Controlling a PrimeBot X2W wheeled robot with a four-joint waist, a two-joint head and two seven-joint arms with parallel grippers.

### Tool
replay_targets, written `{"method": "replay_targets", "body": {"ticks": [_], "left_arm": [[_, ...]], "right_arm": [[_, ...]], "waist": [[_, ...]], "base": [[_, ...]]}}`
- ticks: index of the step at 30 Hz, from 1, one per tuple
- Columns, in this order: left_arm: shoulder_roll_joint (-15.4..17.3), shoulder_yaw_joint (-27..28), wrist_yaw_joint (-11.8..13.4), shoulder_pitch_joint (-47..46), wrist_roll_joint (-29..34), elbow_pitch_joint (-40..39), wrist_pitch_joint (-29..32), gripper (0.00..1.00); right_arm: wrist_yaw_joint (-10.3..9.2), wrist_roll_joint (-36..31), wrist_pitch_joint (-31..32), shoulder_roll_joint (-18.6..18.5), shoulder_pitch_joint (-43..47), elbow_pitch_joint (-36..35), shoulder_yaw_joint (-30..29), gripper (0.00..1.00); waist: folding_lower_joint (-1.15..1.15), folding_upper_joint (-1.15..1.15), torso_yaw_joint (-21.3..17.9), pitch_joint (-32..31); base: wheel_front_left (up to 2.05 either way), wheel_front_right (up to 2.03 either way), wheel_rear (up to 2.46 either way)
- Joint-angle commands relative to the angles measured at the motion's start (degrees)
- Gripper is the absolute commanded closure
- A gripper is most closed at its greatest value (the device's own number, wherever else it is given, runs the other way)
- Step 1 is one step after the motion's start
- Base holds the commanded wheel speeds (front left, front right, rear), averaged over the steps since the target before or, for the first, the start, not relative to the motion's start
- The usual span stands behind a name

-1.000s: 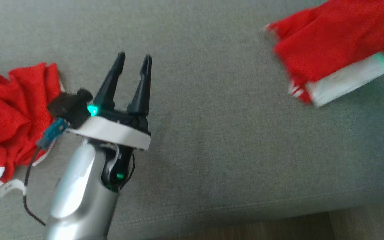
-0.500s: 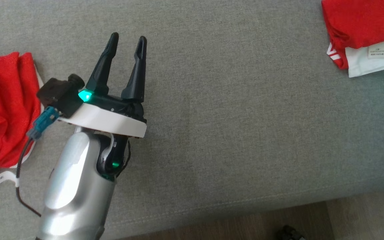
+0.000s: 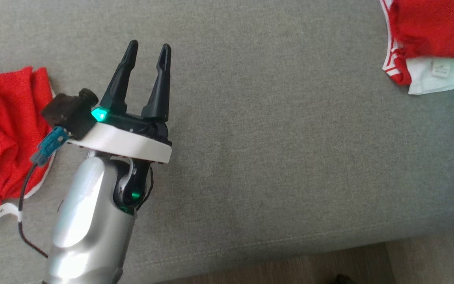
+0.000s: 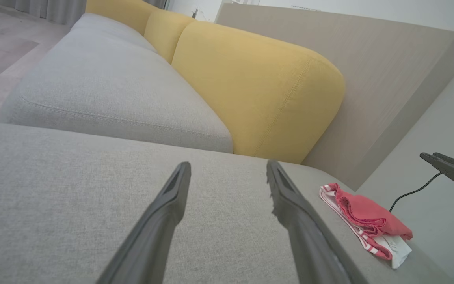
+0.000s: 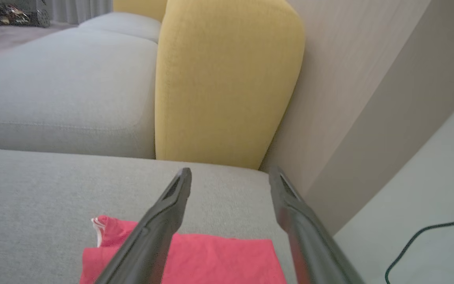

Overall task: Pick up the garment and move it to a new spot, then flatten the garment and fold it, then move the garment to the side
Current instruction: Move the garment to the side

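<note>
Jaws spread and empty, the left gripper (image 3: 148,44) hovers over a grey sofa seat (image 3: 274,157) between two red garments: a crumpled garment (image 3: 6,130) at nine o'clock and a folded garment (image 3: 432,31) at two o'clock, below the right gripper (image 5: 231,171), also spread and empty; the wrist views add yellow back cushions (image 4: 258,86) and a beige wall panel (image 4: 369,79).

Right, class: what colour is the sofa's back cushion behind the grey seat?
The back cushion is mustard yellow, clearest in the left wrist view.

Silver forearm (image 3: 89,221), white wrist ring (image 3: 126,144), black fingers (image 3: 121,85), green LED (image 3: 99,114), blue connector (image 3: 49,145) w/ black cable (image 3: 23,215).
</note>
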Motion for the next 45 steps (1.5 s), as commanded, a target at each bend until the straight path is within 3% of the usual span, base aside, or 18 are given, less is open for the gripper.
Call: {"method": "replay_targets", "body": {"ticks": [1, 11, 17, 27, 36, 45], "left_arm": [[0.47, 1.77, -0.34, -0.42, -0.35, -1.59, -0.29, 0.00], [0.47, 2.63, 0.07, 4.18, -3.20, -1.03, -0.29, 0.00], [0.47, 2.28, 0.58, 8.43, -3.84, -0.63, -0.29, 0.00], [0.47, 0.00, 1.77, 15.55, -4.88, 1.15, -0.29, 0.00], [0.47, 0.23, 2.49, 21.52, -4.82, 0.43, -0.29, 0.00], [0.47, 0.93, 2.56, 22.96, -3.74, 0.04, -0.29, 0.00]], "right_arm": [[-0.04, 0.33, 0.03, -0.77, 0.81, -2.76, 0.51, 0.00], [-0.04, 1.50, -2.88, 6.06, 7.60, -13.51, 5.25, 0.00], [-0.04, 2.51, -7.34, 12.42, 16.31, -19.72, 5.40, 0.00], [-0.04, 1.77, -13.96, 20.82, 31.97, -22.34, 3.94, 0.00], [-0.04, -4.54, -16.63, 25.02, 40.77, -22.28, 0.29, 0.00], [-0.04, -8.42, -17.18, 25.88, 43.21, -22.16, -0.74, 0.00]], "waist": [[0.00, 0.00, 0.23, -0.95], [0.00, 0.00, 3.11, -9.91], [0.00, 0.00, 5.61, -14.38], [0.00, 0.00, 8.26, -20.21], [0.00, 0.00, 8.33, -24.14], [0.00, 0.00, 8.01, -25.05]], "base": [[0.00, 0.00, 0.00], [0.00, 0.00, 0.00], [0.00, 0.00, 0.00], [0.00, 0.00, 0.00], [0.00, 0.00, 0.00], [0.00, 0.00, 0.00]]}}
